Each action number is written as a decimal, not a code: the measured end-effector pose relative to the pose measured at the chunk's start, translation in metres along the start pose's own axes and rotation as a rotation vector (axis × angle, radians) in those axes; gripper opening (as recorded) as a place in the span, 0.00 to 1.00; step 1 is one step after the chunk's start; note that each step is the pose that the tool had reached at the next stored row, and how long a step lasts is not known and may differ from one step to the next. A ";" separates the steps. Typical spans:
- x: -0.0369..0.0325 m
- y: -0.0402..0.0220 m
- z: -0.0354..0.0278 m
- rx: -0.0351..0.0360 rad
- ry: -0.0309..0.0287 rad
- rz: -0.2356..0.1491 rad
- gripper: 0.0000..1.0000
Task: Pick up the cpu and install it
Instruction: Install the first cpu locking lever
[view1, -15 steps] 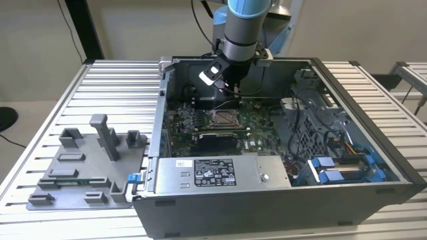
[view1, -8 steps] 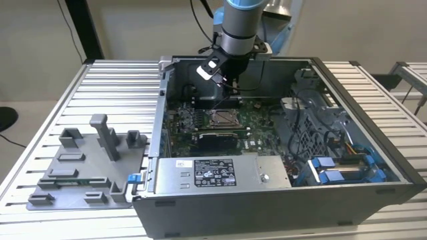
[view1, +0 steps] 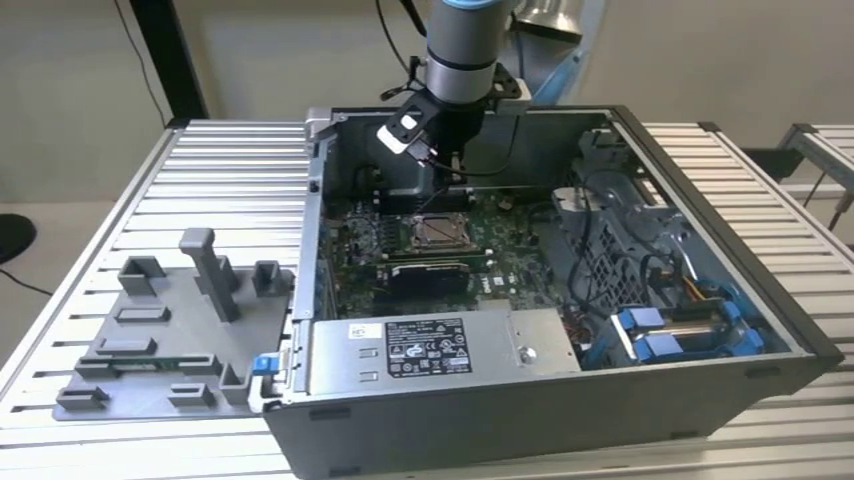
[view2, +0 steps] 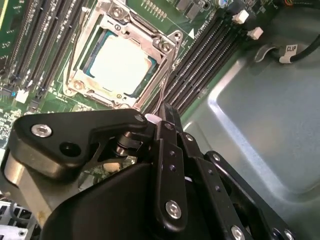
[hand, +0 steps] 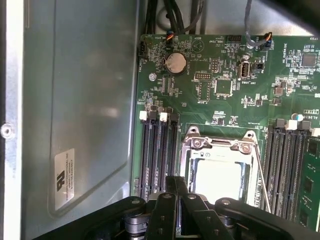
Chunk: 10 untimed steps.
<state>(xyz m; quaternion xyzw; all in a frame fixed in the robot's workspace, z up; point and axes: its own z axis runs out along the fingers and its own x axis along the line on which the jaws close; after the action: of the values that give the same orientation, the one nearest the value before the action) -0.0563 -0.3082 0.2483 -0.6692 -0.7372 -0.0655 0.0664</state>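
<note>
**CPU seated in socket, end effector above it**

Exterior view: the arm reaches down into an open computer case (view1: 747, 300) resting on a ribbed metal surface (view1: 200, 190). The end effector (view1: 447, 165) hangs just above the motherboard (view1: 400, 250), near the CPU socket (view1: 438, 232). A grey plastic tray (view1: 160, 340) lies on the surface at the exterior view's left. A silver power-supply box (view1: 441, 345) sits at the case's near edge.

Second wrist view: the cpu (view2: 120, 62) lies inside the socket frame (view2: 165, 42), silvery top up. The end effector (view2: 162, 112) has its fingers together, holding nothing.

First wrist view: the cpu (hand: 220, 175) sits in the socket, with memory slots (hand: 157, 155) beside it. The end effector (hand: 177, 182) is closed and apart from the chip.
</note>
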 end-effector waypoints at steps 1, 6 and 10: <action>-0.0001 -0.0001 0.0007 -0.0004 0.0001 0.000 0.00; 0.0005 0.0001 0.0027 -0.0057 0.0498 0.000 0.00; -0.0004 0.0026 0.0043 -0.0062 0.0508 0.002 0.00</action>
<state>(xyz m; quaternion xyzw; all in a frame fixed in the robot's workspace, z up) -0.0537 -0.3075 0.2440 -0.6683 -0.7344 -0.0847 0.0831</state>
